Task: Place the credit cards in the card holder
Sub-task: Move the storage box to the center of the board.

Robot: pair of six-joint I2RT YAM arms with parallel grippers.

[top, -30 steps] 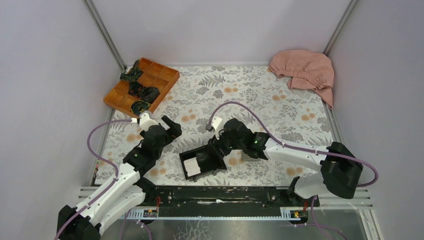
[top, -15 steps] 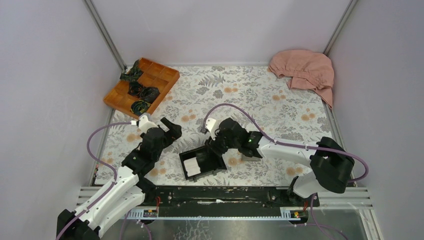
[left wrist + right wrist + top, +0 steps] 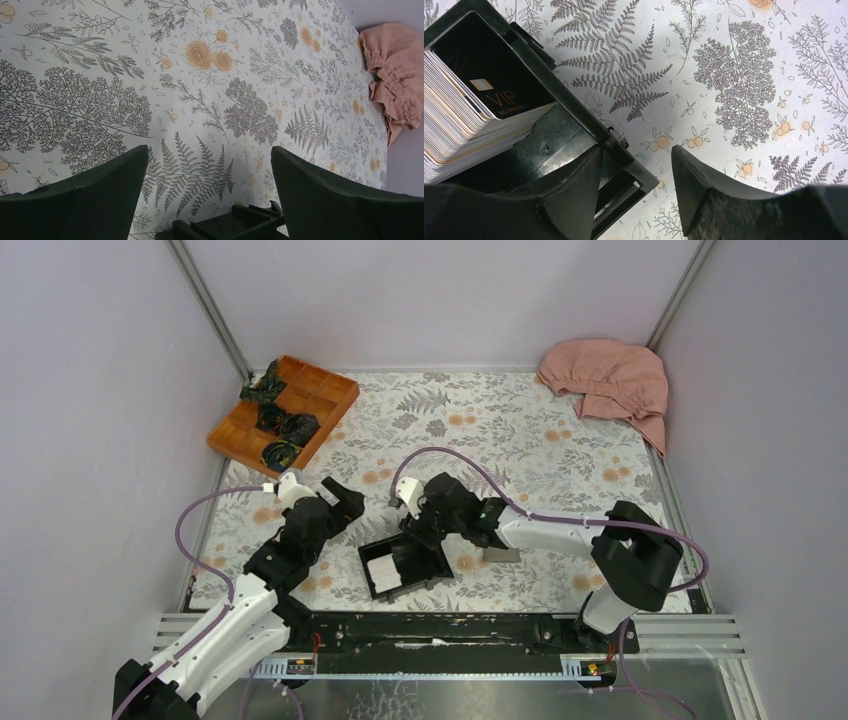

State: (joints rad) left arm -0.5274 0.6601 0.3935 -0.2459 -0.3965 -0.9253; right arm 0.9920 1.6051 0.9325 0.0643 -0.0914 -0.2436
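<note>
My left fingers stood wide apart with nothing between them, hanging over a bare patch of the fern-and-flower patterned table just left of centre in the overhead view. My right fingers were spread as well and gripped nothing. They hovered at the far right edge of the open black plastic box in the lower middle of that view. In my right wrist camera one finger sat over the box's wall and the other over the table beside it, so the rim lay between them. I could not tell whether either one touched it. The stack of thin white credit cards stood on edge in the left part of the box. Seen close at the left side of my wrist view, the cards were packed together, and the front one showed a dark face lettered "VIP". The flat grey rectangular card holder lay closed on the table just right of the box, beside my right forearm. An orange wooden compartment tray holding dark coiled items sat at the upper left, and a crumpled pink cloth lay at the upper right.
</note>
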